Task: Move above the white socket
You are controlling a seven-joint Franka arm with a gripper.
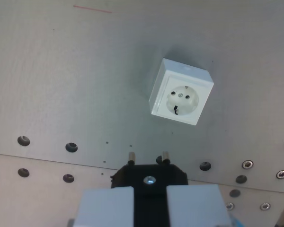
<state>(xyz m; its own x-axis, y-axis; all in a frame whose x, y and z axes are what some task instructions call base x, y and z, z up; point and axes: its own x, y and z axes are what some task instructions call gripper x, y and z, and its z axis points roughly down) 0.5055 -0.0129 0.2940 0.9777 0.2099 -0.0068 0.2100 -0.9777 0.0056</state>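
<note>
Claw (149, 201) at the wrist view's bottom edge, pale fingers (106, 208) clamping a black plug (149, 177).

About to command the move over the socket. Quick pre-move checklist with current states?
1. Square white plastic socket in view: ok.
2. Black two-pin plug held between the pale gripper fingers: ok.
3. Both metal pins visible and straight-looking: ok.
4. Plug already over the socket: not ok, socket sits up and toward the wrist view's right of the pins.
5. Grey metal plate between plug and socket free of obstacles: ok.
6. Height above the socket: cannot tell.
</note>
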